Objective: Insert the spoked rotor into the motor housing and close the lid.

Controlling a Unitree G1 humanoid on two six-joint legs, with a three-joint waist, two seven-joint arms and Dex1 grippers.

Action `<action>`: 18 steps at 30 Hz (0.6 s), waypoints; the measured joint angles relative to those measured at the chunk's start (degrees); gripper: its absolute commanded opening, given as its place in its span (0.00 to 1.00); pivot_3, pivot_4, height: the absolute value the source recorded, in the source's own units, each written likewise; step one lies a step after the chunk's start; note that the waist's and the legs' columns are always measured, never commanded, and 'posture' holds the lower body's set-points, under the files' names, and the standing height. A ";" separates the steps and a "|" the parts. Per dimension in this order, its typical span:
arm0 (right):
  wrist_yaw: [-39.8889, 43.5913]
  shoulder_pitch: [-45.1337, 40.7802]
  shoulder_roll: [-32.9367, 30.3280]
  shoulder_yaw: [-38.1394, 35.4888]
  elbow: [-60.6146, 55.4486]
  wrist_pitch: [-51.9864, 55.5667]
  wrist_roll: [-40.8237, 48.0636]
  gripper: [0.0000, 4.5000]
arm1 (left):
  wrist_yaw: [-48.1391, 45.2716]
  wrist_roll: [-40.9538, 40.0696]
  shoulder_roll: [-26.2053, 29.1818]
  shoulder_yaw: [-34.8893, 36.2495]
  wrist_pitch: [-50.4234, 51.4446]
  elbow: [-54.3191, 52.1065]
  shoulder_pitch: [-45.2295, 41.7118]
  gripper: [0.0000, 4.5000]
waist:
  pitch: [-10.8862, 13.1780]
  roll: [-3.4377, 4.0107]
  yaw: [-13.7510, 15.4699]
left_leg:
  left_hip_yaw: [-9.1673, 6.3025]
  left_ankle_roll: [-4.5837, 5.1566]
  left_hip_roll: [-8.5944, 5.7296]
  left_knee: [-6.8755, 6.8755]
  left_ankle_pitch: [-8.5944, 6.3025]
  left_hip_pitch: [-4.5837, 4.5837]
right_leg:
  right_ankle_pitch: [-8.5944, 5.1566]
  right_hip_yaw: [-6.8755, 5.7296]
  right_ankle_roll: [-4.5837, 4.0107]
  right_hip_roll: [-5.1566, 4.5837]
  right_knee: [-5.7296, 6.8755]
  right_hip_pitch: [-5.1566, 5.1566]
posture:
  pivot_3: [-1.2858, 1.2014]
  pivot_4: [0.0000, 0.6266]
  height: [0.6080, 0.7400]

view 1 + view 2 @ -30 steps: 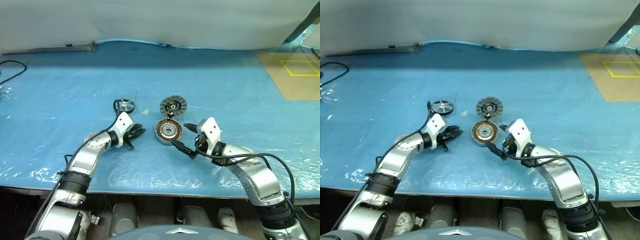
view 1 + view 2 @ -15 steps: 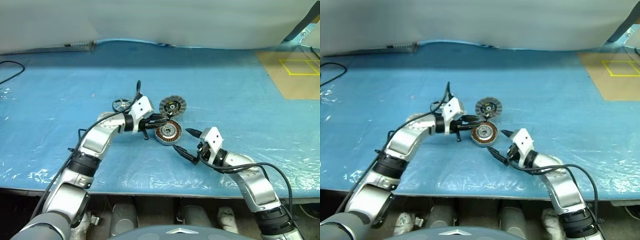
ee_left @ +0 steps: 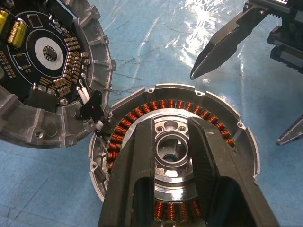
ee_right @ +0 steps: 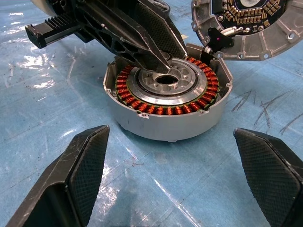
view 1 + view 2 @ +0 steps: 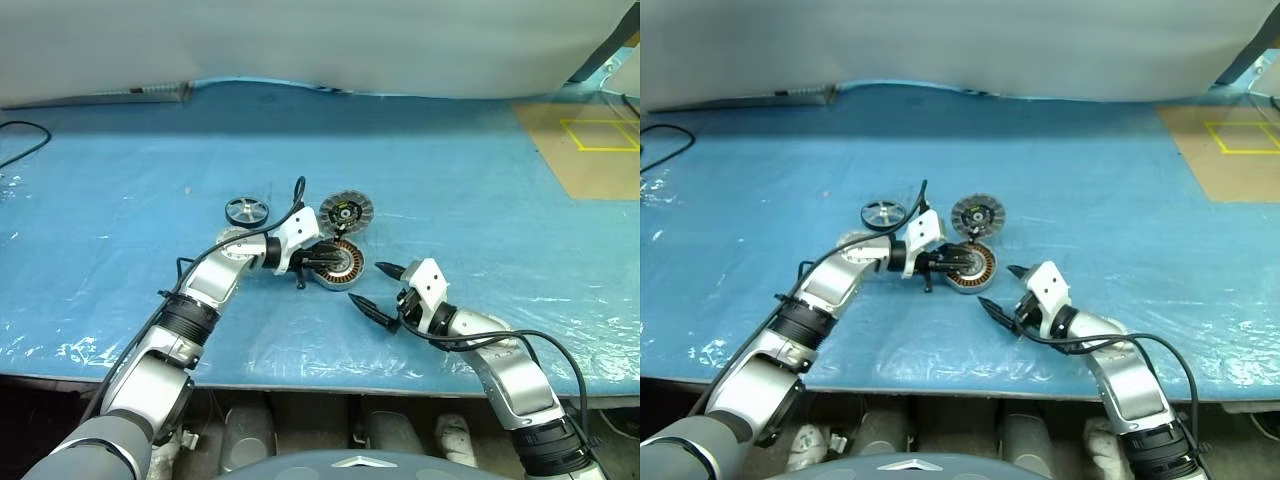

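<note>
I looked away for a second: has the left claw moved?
Yes. The left claw swung to the right, from the bare blue cover beside the motor housing to over the housing's centre, past the spoked rotor lying behind.

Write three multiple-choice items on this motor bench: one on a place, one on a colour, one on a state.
1. Where are the left gripper fingertips?
A. over the motor housing centre
B. on the spoked rotor
C. on the lid

2. What colour are the housing's windings?
A. green
B. copper
C. white

3. How is the right gripper?
A. shut on the rotor
B. shut, empty
C. open, empty

Key: 1 A, fingers straddle the hub; 2 B, orange-brown coils ring it; 3 C, fingers spread wide with nothing between.
</note>
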 measured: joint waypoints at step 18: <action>0.00 0.01 -0.14 -0.08 -0.77 1.93 0.29 0.99 | 0.17 -1.69 -0.28 1.98 1.27 -4.86 1.93 0.60 | 0.00 0.00 -0.04 | 0.00 0.00 0.01 -0.01 0.00 0.00 | 0.00 -0.01 -0.01 0.00 0.00 0.00 | 0.52 0.24 1.00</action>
